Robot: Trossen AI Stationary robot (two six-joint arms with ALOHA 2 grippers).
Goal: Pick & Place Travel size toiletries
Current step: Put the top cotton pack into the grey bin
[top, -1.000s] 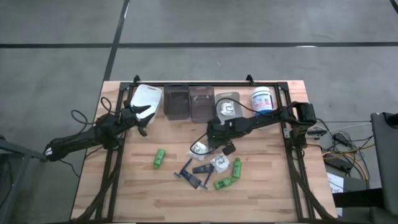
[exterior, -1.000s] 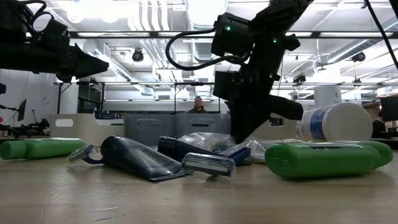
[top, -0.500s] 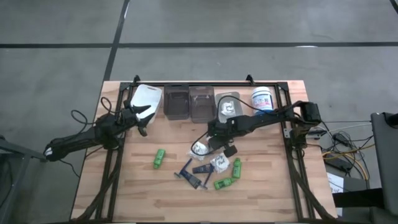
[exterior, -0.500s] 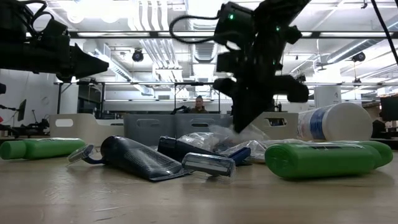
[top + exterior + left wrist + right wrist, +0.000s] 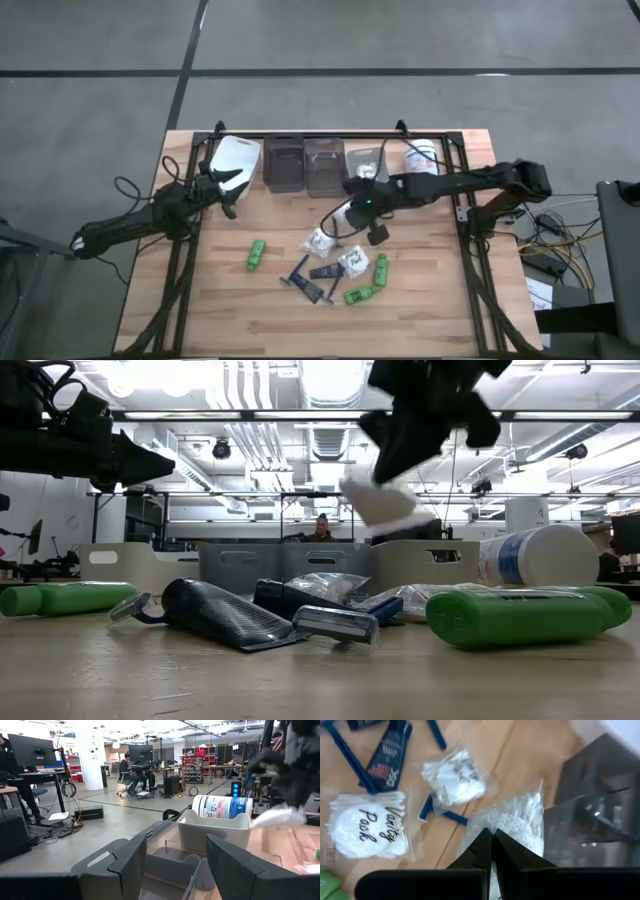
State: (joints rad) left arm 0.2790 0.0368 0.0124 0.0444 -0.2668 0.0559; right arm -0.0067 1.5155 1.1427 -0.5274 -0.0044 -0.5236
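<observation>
While the right arm reaches in from 3 o'clock, these lines hold:

Right gripper [image 5: 352, 209]: above the counter [image 5: 230, 310] just short of the bin row at 12 o'clock; fingers [image 5: 482, 851] pressed together on a clear packet [image 5: 512, 827] of white pads.
Held packet: hangs clear of the counter in the low view, a pale blur under the dark gripper; its lower edge is cut off in the right wrist view.
Left gripper [image 5: 228, 190]: waits at 10 o'clock by the white bin [image 5: 238, 160]; fingers [image 5: 127, 865] spread apart with nothing between them.
Other packets: one [image 5: 320, 240] near the centre, one [image 5: 353, 261] toward 5 o'clock reading "Vanity Pack" in the right wrist view; a fourth cannot be made out.
Razors [image 5: 305, 280]: dark blue, lying apart from each other near the small tube and the packets; the count is unclear.
Small tube [image 5: 390, 757]: dark, beside the razors, label unreadable.
Green bottles: one [image 5: 256, 253] alone toward 8 o'clock, two [image 5: 380, 268] [image 5: 360, 294] toward 5 o'clock.
White tub [image 5: 420, 160]: at 1 o'clock, partly hidden by the right arm.
Dark bins [image 5: 303, 165]: at 12 o'clock, contents not visible.
Person [image 5: 321, 528]: far behind, mostly hidden by the bins.
</observation>
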